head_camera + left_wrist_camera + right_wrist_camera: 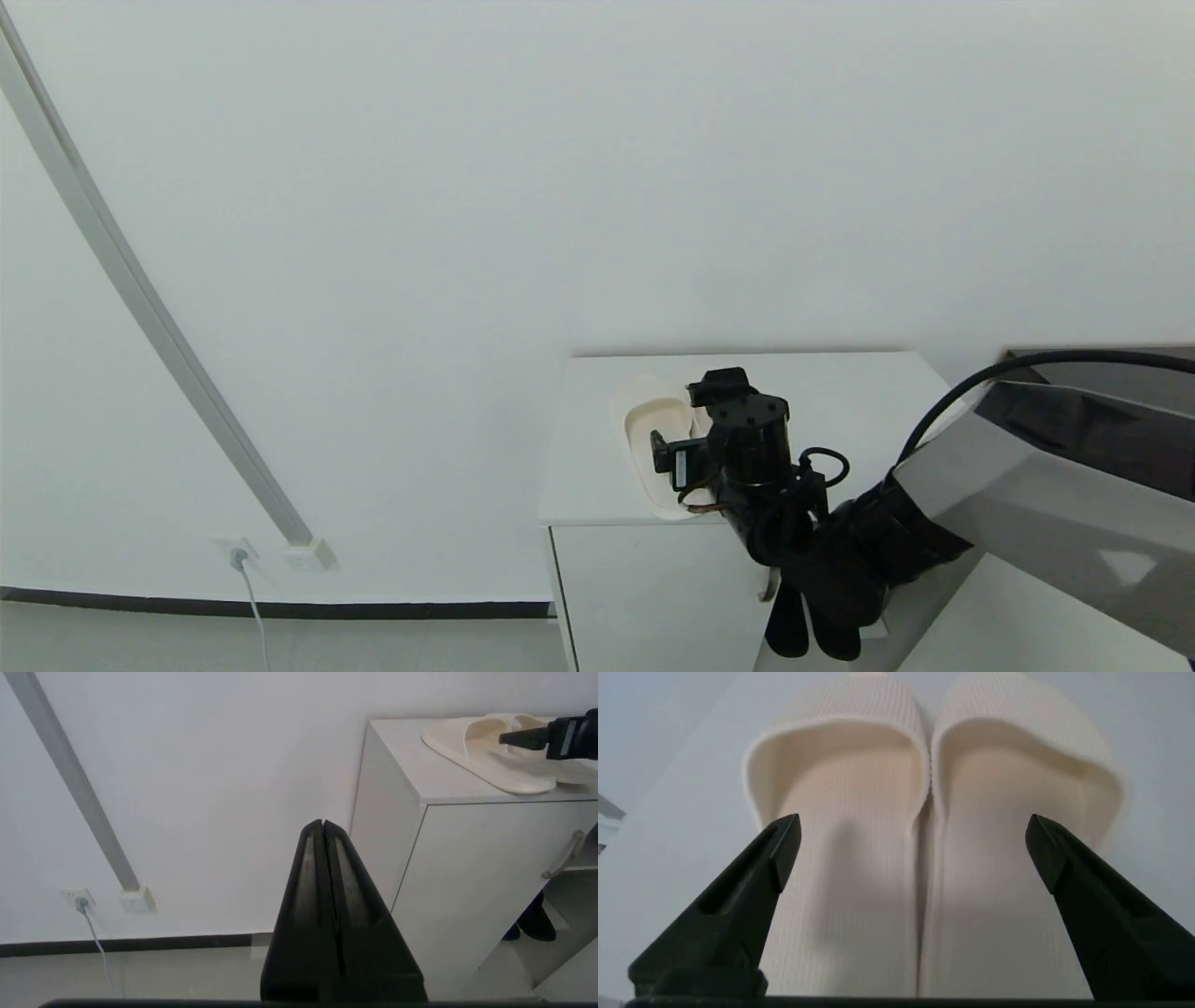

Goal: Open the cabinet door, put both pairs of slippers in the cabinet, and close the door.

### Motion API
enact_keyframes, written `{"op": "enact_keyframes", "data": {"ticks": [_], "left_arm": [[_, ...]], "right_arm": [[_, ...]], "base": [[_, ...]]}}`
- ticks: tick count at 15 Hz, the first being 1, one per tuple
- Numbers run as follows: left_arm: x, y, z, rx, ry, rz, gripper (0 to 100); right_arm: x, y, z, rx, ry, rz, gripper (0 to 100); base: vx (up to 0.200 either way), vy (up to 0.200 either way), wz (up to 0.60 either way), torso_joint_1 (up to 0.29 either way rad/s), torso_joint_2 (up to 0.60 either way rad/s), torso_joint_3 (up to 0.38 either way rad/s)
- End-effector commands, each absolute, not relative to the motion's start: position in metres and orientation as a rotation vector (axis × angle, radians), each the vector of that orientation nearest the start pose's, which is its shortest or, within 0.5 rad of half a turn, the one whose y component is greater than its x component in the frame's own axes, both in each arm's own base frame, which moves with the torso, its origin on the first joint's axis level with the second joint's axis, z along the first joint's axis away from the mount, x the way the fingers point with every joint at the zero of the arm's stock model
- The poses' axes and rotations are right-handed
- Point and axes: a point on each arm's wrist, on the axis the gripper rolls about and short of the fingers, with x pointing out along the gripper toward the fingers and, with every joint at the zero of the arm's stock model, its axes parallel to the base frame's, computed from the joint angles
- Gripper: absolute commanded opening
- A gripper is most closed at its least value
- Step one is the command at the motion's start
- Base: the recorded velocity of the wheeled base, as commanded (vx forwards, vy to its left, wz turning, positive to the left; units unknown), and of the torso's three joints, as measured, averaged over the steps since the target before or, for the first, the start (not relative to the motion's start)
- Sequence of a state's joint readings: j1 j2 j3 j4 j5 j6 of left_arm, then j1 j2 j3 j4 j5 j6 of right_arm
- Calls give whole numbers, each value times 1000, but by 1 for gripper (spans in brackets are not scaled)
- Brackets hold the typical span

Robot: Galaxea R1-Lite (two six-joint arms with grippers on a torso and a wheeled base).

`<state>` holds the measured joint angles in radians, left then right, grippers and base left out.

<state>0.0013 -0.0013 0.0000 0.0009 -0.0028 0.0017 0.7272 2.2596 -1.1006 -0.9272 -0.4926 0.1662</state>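
Pair of cream ribbed open-toe rubber slippers lies side by side, touching, on the flat top of the white box-shaped cabinet, toward its left front part, one slipper's end just short of the front edge. Right gripper sits low over the slippers, black fingers spread wide with one finger off the outer side of one slipper and the other off the outer side of its mate, both slippers between them; cannot tell if the pads touch the rubber, nothing clamped. Left gripper is off to the cabinet's left side, away from it, aimed at the plain white wall, its jaws pressed together with nothing between them. Curved metal handle on the cabinet front; below it an opening shows the inside with a dark shape on a shelf, too small to tell what it is. On the wall a grey slanted conduit strip runs down to a small box, next to a white socket with a cable plugged in; dark skirting band along the floor
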Motion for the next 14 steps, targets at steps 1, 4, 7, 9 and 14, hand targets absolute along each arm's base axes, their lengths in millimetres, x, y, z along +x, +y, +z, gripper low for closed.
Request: {"op": "enact_keyframes", "data": {"ticks": [1,4,7,9,14], "left_arm": [[-23,0,75,2,2,-2,0],[-23,0,75,3,2,-2,0],[-23,0,75,3,2,0,0],[-23,0,75,3,2,-2,0],[-23,0,75,3,0,-2,0]], "right_arm": [[346,277,64,26,226,206,100],[375,280,59,42,214,184,100],[395,283,62,49,209,177,100],[400,287,65,51,198,179,100],[404,291,64,49,198,180,0]], "base": [[0,0,0,0,0,0],[0,0,0,0,0,0],[0,0,0,0,0,0],[0,0,0,0,0,0],[0,0,0,0,0,0]]}}
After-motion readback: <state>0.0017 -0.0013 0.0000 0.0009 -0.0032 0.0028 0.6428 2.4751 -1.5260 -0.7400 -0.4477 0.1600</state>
